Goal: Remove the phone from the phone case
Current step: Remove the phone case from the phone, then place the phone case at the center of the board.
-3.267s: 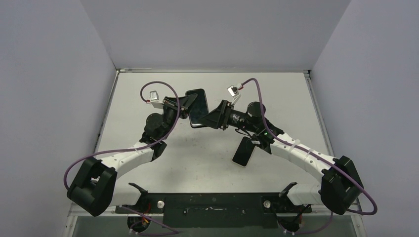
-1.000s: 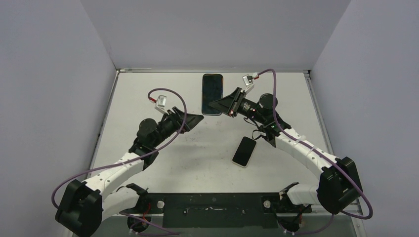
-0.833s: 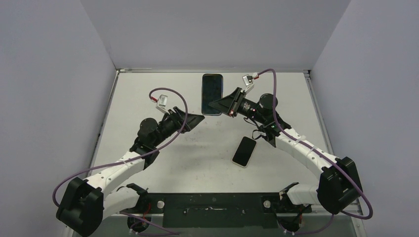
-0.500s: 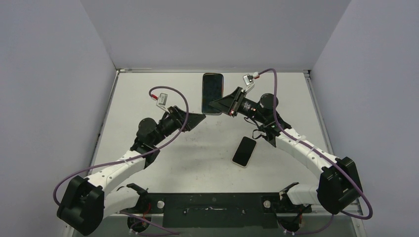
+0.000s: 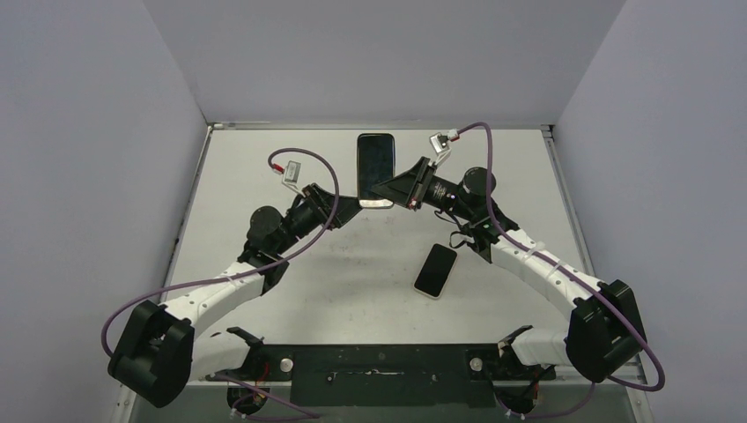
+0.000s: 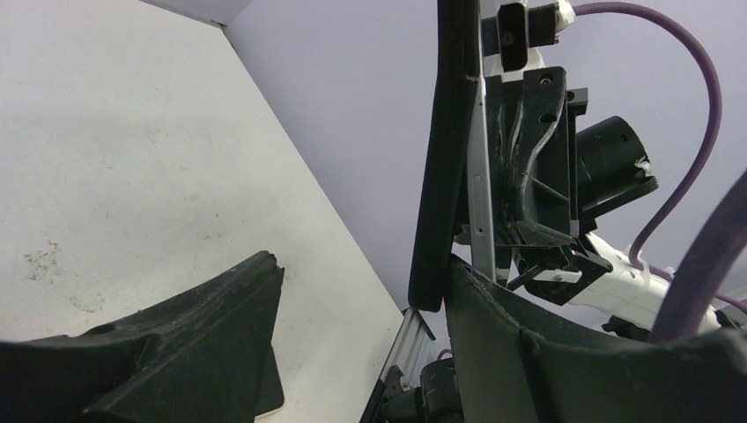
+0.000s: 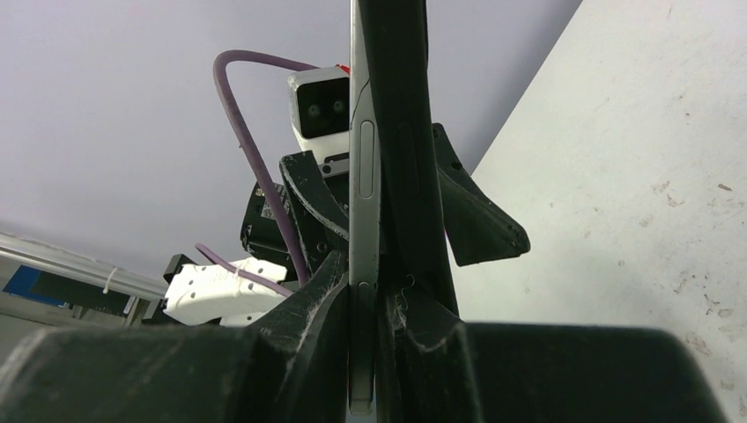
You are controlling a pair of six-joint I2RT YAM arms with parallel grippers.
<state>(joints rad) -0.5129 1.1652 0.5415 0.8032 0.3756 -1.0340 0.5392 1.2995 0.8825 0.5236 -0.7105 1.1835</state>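
My right claw (image 7: 379, 284) is clamped on the phone alone, one finger between phone (image 7: 363, 176) and case (image 7: 401, 132), held roughly flat in the air. My left claw (image 6: 361, 269) is just beside right claw: jaws apart, case end between them, no grip yet. Phone not out. By my reckoning, the case is partly pried off at one end; the rest remains.

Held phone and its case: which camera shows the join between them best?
Right wrist: the silver phone edge and black case run side by side, edge-on, only the phone clamped in the right gripper. Left wrist also shows both edge-on, from farther off. Top external shows only the broad face and a silver bottom edge.
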